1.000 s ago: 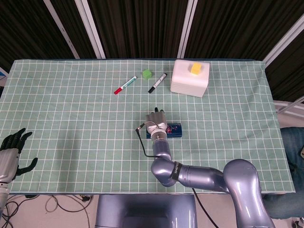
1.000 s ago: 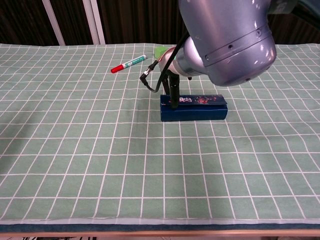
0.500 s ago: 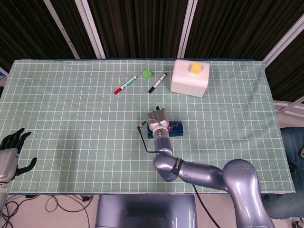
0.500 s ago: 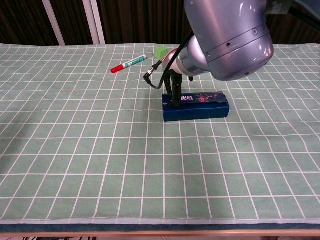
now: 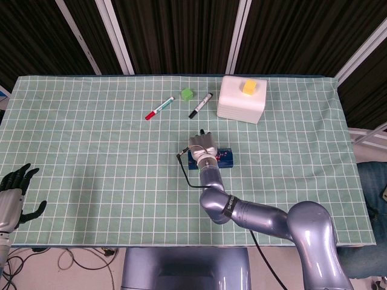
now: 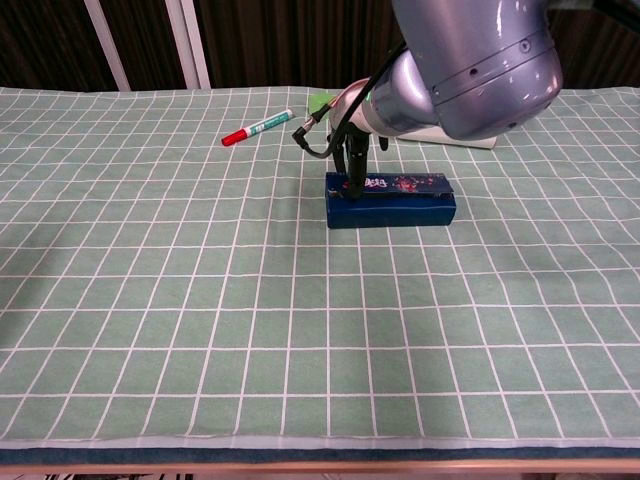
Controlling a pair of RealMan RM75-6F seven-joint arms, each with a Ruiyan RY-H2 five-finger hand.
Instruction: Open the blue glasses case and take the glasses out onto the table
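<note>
Right now the right hand [image 5: 203,147] presses down on the blue glasses case [image 6: 391,201], which lies shut near the middle of the table [image 5: 91,151].

Largest first: the green checked cloth covers the whole table; the white box [image 5: 242,101] with a yellow block [image 5: 249,87] on top sits at about 1 o'clock from the case. At 12 o'clock lie a black marker [image 5: 201,105] and a green cube [image 5: 187,93], and at 11 o'clock a red marker [image 5: 159,108]. Dark fingers [image 6: 352,170] touch the case's left end; whether they clamp it I cannot tell. The left hand [image 5: 13,193] hangs at the table's 8 o'clock edge, fingers apart, holding nothing.
</note>
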